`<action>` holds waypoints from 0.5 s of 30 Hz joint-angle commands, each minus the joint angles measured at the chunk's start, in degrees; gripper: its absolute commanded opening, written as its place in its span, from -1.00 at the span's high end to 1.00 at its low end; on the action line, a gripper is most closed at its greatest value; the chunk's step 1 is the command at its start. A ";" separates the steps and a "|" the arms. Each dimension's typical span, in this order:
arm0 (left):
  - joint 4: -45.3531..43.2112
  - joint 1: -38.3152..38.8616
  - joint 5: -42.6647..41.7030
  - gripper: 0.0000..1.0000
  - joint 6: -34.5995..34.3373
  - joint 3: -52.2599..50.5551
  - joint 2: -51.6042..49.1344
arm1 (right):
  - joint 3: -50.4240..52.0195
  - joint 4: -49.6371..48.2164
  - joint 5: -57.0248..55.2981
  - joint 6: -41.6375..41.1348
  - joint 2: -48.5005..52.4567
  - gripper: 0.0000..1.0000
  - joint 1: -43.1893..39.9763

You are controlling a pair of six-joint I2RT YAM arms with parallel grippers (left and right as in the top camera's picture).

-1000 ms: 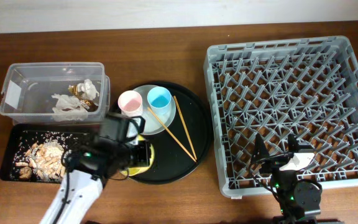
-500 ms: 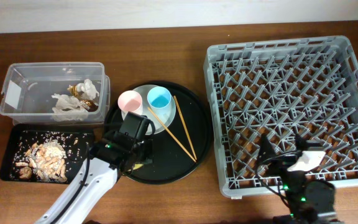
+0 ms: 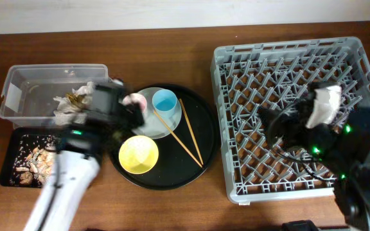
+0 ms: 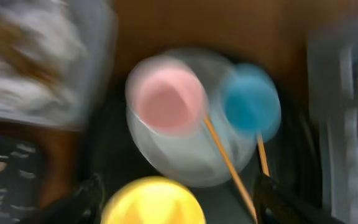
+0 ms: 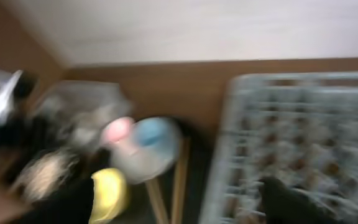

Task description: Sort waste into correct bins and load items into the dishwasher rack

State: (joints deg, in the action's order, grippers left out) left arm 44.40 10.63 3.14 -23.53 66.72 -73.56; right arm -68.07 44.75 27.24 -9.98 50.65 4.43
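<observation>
Both left gripper [image 4: 176, 183] and right gripper [image 5: 176, 193] gape empty; pink cup [image 4: 168, 101], blue cup [image 4: 250, 106], chopsticks [image 4: 229, 165] and plate [image 4: 185, 162] lie ahead of the left jaws, bowl [image 4: 151, 202] beneath, probably staged for the rack [image 3: 297, 109] under the right jaws.

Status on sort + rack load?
Done: tissues and foil wrapper in clear box, food scraps in black tray. In hand: nothing; left gripper and right gripper open. Left: yellow bowl, plate, pink cup, blue cup, chopsticks all on round tray; rack holds nothing.
</observation>
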 commanded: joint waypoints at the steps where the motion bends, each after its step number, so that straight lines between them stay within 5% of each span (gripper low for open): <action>1: 1.66 -10.71 -0.26 -0.64 -0.70 6.88 1.99 | -0.50 4.96 11.02 0.31 6.38 -0.11 2.51; 3: 1.46 -15.69 -0.74 -0.74 -0.70 7.89 2.14 | -0.35 9.01 3.93 0.33 10.47 -0.12 5.66; 4: 1.38 -18.29 -0.72 -0.98 -0.70 7.91 2.12 | -0.28 10.19 1.07 0.35 12.68 -0.12 7.72; 15: 2.47 -25.97 -0.74 -0.99 -0.68 7.89 2.01 | -0.28 0.59 -20.50 0.92 35.74 0.07 33.46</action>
State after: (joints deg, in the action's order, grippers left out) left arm 46.78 -15.05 3.01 -24.05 74.00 -71.85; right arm -68.27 45.95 14.20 -9.82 81.47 33.56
